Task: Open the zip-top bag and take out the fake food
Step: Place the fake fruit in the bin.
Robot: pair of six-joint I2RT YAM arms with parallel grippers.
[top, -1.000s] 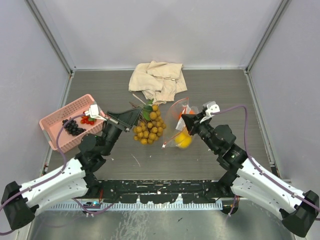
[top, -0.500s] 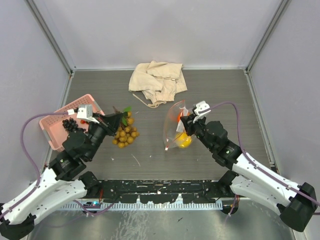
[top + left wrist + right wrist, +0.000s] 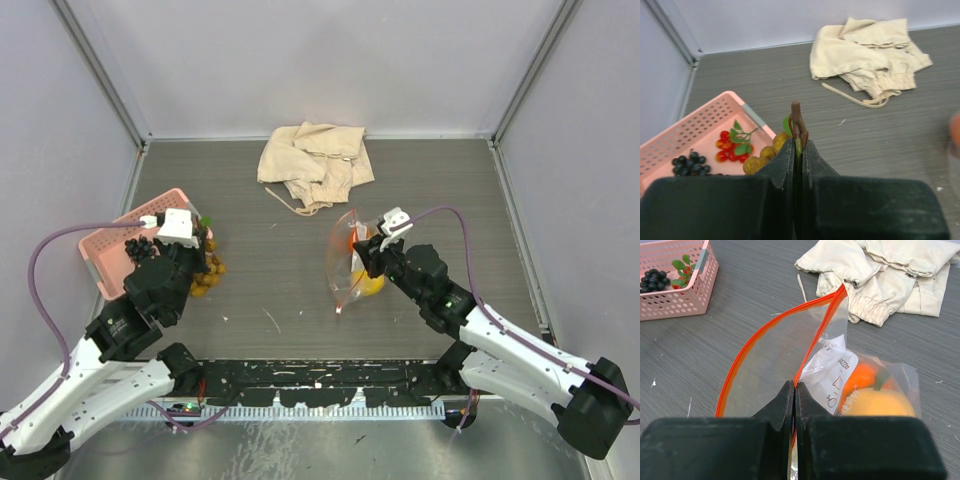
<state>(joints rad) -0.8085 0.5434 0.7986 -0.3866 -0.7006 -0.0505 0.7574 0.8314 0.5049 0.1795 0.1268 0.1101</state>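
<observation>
Zip-top bag: 1 only, just right of centre in the top view. My right gripper pinches its upper edge, and a yellow lemon shows low inside. My left gripper is at centre-left, clamped on 1 berry cluster that hangs at the right edge of the 1 pink basket. The basket holds 1 bunch of dark grapes. 1 beige cloth lies crumpled at upper centre on the grey table. Both arms are in view, well apart.

Left wrist view: my fingers are pressed tight on the cluster's brown stem, which pokes up at frame centre. 3 tan balls show just left of them. The basket is at lower left w/ the grapes and 1 sprig of red berries w/ green leaves. The cloth is at upper right.

Right wrist view: my jaws at bottom centre are closed on 1 side of the orange-red zip strip, and the other side bows away to the left, so the mouth gapes. 2 fruits remain inside at right of centre: 1 orange fruit behind, the lemon in front, touching. The basket is at upper left, the cloth at upper right.
</observation>
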